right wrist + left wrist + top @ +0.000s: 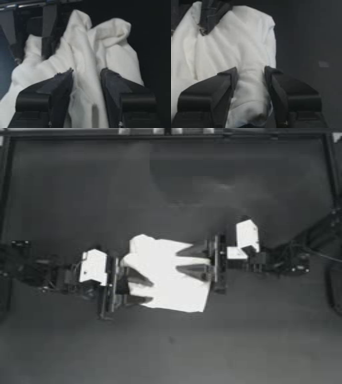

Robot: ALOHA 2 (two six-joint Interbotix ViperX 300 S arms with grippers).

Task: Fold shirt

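Up close on the left wrist cam: left claw [250, 75] open over a bunched ridge of the shirt [231, 50], fabric lying loose between both jaws. Same deal on the right wrist cam, right claw [86, 75] open around a fold of cloth. From above, crumpled into a lumpy white heap near the middle of the dark counter [167, 183], left claw reaching in from 9 o'clock, right claw from 3 o'clock. Farther out, just bare counter toward 12 o'clock.
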